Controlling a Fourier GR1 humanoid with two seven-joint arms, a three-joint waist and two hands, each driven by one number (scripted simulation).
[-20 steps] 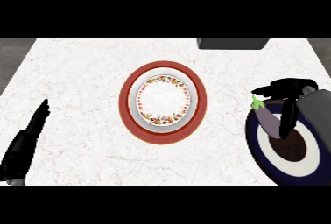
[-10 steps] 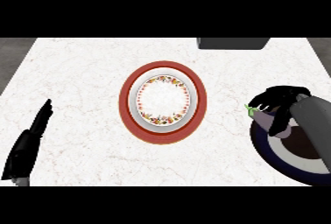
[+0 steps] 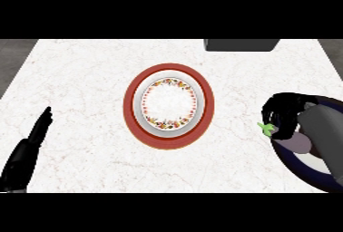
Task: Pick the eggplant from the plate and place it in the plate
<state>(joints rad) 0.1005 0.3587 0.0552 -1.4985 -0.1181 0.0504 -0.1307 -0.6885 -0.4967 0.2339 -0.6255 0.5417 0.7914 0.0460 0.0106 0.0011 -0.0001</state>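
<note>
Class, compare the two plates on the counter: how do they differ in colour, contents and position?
The red-rimmed plate has a floral white centre and holds nothing; the dark blue plate holds the eggplant, with the right hand curled over it. The red-rimmed plate sits mid-counter in full view; the dark blue plate is at the right edge, partly hidden. Both are round.

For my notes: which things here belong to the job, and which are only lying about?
Job: eggplant, dark blue plate under it, red-rimmed plate, right hand curled over the eggplant.
Lying about: dark box at the far edge, resting left hand.
</note>
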